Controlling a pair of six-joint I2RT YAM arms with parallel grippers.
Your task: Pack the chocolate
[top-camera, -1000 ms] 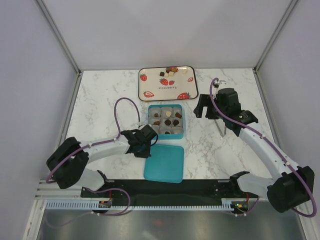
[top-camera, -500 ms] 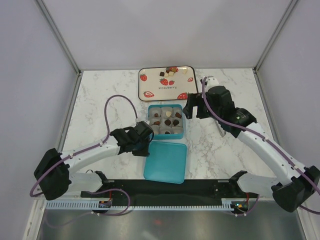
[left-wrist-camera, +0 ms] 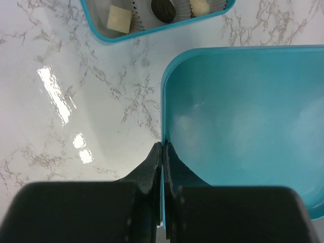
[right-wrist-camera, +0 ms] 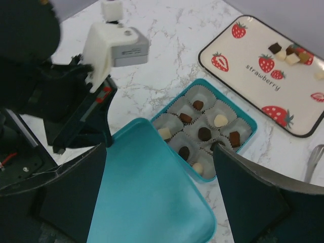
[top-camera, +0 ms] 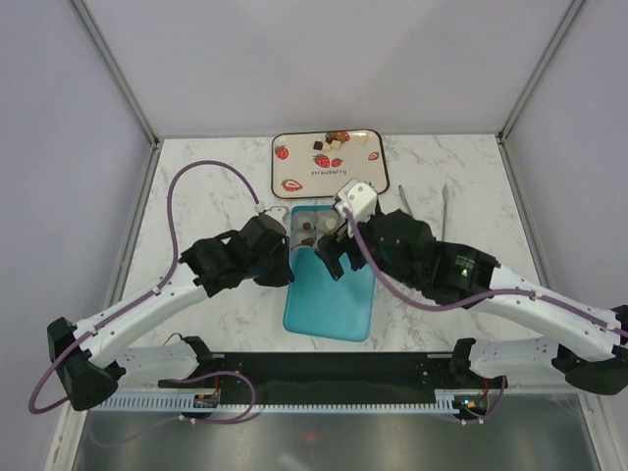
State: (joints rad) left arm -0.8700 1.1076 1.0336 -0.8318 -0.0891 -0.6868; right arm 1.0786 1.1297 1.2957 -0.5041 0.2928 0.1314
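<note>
The teal box (right-wrist-camera: 251,123) holds grey-white liner cups with chocolates (right-wrist-camera: 204,133), dark, brown and white; in the top view the box (top-camera: 297,211) is partly hidden by my right arm. More chocolates (top-camera: 334,140) lie on the strawberry tray (top-camera: 294,167). My left gripper (left-wrist-camera: 163,152) is shut on the left rim of the teal lid (left-wrist-camera: 243,126); in the top view it (top-camera: 287,265) holds the lid (top-camera: 332,299) with its far edge reaching the box. My right gripper (right-wrist-camera: 159,197) is open and empty above the lid (right-wrist-camera: 147,192).
Metal tongs (top-camera: 442,211) lie on the marble table right of the box. The tray (right-wrist-camera: 238,66) sits behind the box near the back wall. Purple cables arc over the table's left side. The arms' bases line the near edge.
My right arm has swung left from the table's right side to above the box and lid, leaving the tongs on the table. My left gripper has carried the lid toward the box.
</note>
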